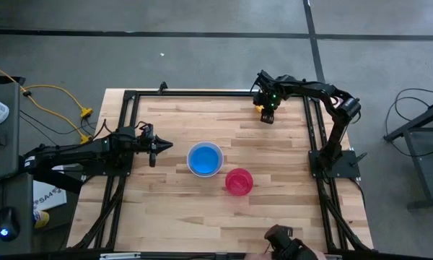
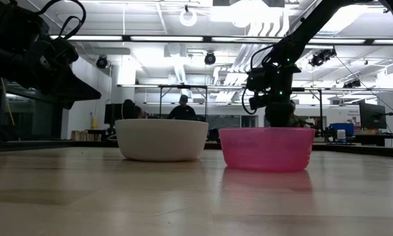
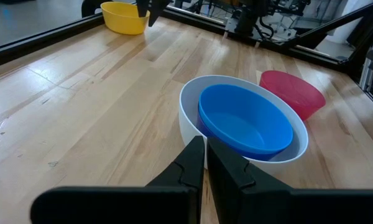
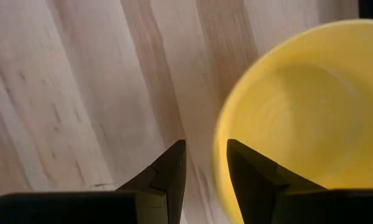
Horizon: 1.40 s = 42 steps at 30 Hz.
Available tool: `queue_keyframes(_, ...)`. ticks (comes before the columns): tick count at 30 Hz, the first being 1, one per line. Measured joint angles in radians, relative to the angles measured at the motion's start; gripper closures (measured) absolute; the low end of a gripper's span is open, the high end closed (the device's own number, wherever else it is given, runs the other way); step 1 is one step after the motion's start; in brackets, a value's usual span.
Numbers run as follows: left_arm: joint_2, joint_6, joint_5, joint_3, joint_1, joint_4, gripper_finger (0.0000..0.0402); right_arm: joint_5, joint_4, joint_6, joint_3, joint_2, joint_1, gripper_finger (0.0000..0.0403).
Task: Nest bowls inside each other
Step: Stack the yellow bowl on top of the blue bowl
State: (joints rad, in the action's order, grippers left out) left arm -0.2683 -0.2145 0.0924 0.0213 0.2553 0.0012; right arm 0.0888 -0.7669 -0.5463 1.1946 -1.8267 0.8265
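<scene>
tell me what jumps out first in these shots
The blue bowl nested in the white bowl at the table's middle, with the red bowl beside it, apart. At the far edge the right gripper hangs open over the yellow bowl, one finger on each side of its rim. The left gripper, shut, points at the stack.

Overhead looks straight down, low camera level across the table, wrists close in; all share the tabletop.

The yellow bowl runs off the picture's edge in the right wrist view. From above, the right arm hides almost all of it.
</scene>
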Motion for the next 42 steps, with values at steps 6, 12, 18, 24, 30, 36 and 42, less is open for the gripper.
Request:
queue_keyframes(6, 0.000, 0.000, 0.000, 0.000, 0.000, 0.000, 0.0382, -0.037, 0.000, -0.004, 0.000, 0.000, 0.000, 0.0293)
queue_keyframes(12, 0.000, 0.000, 0.000, 0.000, 0.000, 0.000, 0.0382, -0.038, 0.000, -0.005, 0.000, 0.000, -0.002, 0.0315)
queue_keyframes(18, 0.000, 0.000, 0.000, 0.000, 0.000, 0.000, 0.0382, -0.038, 0.000, -0.008, 0.000, 0.000, -0.002, 0.0351)
queue_keyframes(24, 0.000, 0.000, 0.000, 0.000, 0.000, 0.000, 0.0382, -0.038, 0.001, -0.008, 0.000, 0.001, -0.002, 0.0379)
queue_keyframes(30, 0.000, 0.000, 0.000, 0.000, 0.000, 0.000, 0.0382, -0.042, 0.005, -0.010, 0.001, 0.003, -0.002, 0.0396)
queue_keyframes(36, 0.000, 0.000, 0.000, 0.000, 0.000, 0.000, 0.0382, -0.042, 0.004, -0.010, 0.001, 0.003, -0.002, 0.0397)
queue_keyframes(42, 0.000, 0.000, 0.000, 0.000, 0.000, 0.000, 0.0382, -0.067, 0.001, -0.010, 0.001, 0.003, -0.018, 0.0398)
